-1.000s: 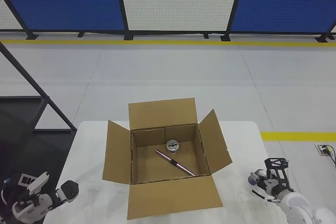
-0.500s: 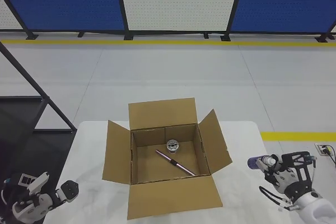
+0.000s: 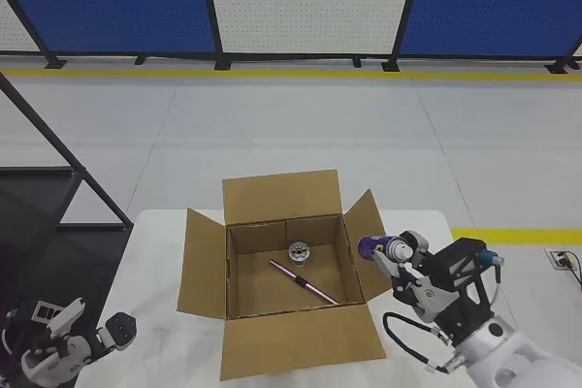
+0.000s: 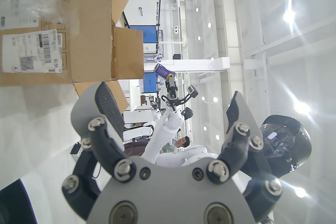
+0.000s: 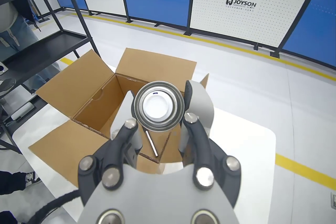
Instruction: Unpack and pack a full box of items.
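An open cardboard box (image 3: pixel 202 267) stands in the middle of the white table (image 3: pixel 150 281). On its floor lie a round metal can (image 3: pixel 299 252) and a thin purple rod (image 3: pixel 302 281). My right gripper (image 3: pixel 396 254) is shut on a purple can (image 3: pixel 372 246), held in the air over the box's right flap. From the right wrist the can's white-capped top (image 5: pixel 158 106) sits between the fingers, with the box (image 5: pixel 78 101) and rod (image 5: pixel 151 143) below. My left gripper (image 4: pixel 170 96) is open and holds nothing, well above the table's front left corner (image 3: pixel 116 330).
A black metal rack (image 3: pixel 39 194) stands off the table's left side, with a person (image 5: pixel 10 12) beside it. Blue and white fence panels (image 3: pixel 310 24) line the far floor. The box flaps spread out on all sides.
The right arm has lifted from the table's front right edge and swung left toward the box, carrying the purple can. The left arm has stayed still.
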Tool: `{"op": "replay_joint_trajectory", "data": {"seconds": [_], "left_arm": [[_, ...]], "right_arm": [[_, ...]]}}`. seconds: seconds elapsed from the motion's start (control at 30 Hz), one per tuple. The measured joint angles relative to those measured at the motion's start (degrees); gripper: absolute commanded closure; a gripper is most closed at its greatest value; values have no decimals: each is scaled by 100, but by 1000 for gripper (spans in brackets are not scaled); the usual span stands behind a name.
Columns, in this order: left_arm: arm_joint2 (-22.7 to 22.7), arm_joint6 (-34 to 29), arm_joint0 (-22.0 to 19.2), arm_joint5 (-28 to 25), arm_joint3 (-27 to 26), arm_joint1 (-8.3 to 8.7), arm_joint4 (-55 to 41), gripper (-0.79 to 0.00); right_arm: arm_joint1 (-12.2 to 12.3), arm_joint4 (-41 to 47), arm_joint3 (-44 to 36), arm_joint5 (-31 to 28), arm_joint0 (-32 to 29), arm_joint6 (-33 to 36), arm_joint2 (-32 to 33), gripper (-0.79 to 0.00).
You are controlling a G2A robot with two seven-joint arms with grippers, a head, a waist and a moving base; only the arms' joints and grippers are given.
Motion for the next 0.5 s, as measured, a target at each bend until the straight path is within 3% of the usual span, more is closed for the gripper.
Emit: {"op": "replay_joint_trajectory", "data": {"seconds": [0.1, 0.5], "left_arm": [[0, 0, 0, 0, 0, 0, 0, -785], [0, 0, 0, 0, 0, 0, 0, -785]], "right_arm": [[-44, -352, 0, 586, 261, 336, -581, 0], [-43, -338, 0, 565, 260, 334, -557, 0]]}}
